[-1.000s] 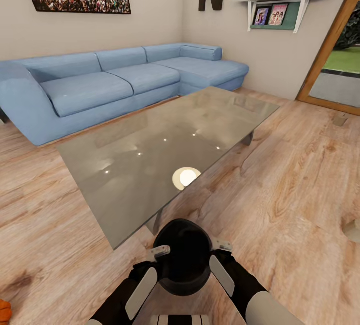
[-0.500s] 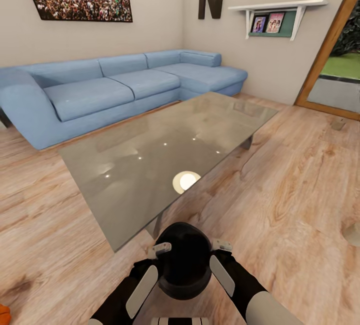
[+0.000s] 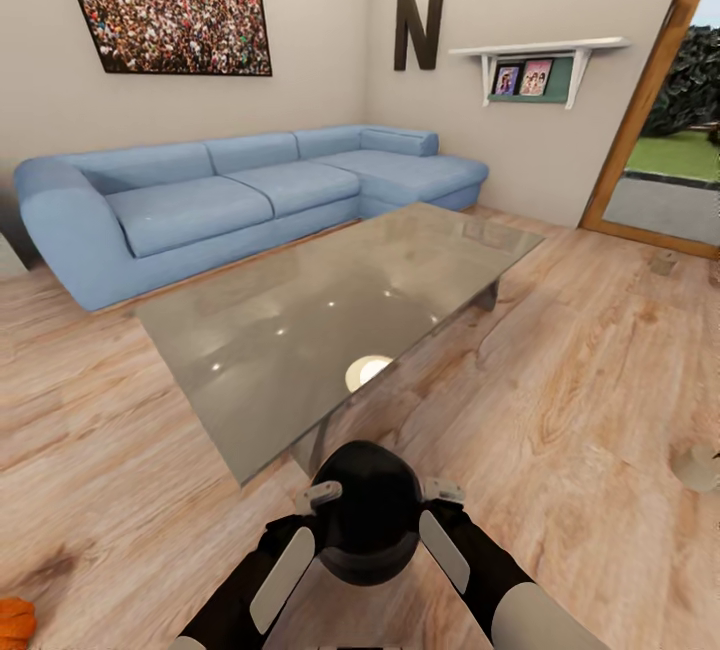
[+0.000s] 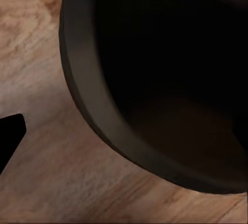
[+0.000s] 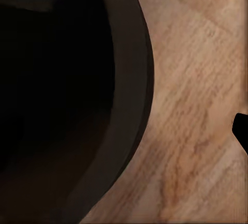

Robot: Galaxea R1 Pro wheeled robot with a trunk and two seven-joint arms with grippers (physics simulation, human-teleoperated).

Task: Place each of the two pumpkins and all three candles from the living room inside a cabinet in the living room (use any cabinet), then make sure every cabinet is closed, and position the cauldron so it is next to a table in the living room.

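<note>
black cauldron (image 3: 367, 513), blue sofa (image 3: 240, 185), orange pumpkin (image 3: 14, 621)

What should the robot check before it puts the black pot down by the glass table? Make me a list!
1. Cauldron between both arms, left gripper and right gripper at its sides: ok.
2. Firm grip on the cauldron: cannot tell, the fingers are mostly hidden.
3. Glass table close in front: ok.
4. Bare wooden floor beside the table's near corner for setting it down: ok.
5. Cauldron inside looks dark in the wrist views; whether anything is in it: cannot tell.
6. Pumpkin on the floor, not yet in a cabinet: not ok.
</note>
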